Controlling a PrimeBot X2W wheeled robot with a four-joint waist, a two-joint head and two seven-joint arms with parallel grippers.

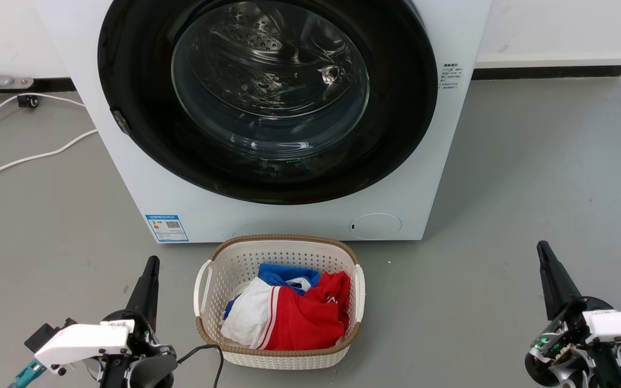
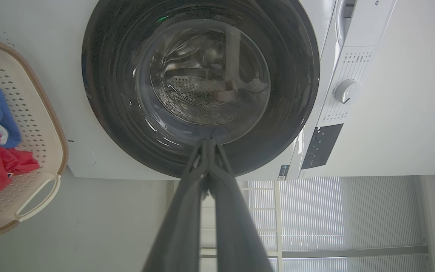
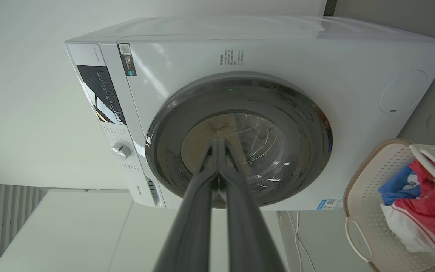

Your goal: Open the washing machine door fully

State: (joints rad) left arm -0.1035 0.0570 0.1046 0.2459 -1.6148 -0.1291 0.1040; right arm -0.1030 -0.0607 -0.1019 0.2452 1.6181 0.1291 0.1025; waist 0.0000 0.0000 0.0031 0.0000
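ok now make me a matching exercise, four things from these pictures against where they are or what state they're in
Things:
1. washing machine door
2. laundry basket
3. blue sticker
4. white cable

Place or state:
A. lying on the floor, left of the washing machine
B. shut
C. holding red, white and blue clothes
D. stuck on the lower left corner of the front panel

Pairs: 1-B, 2-C, 3-D, 4-A

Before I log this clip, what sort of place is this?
Probably a laundry corner: a white washing machine against the wall, a basket of clothes on the grey floor, window blinds.
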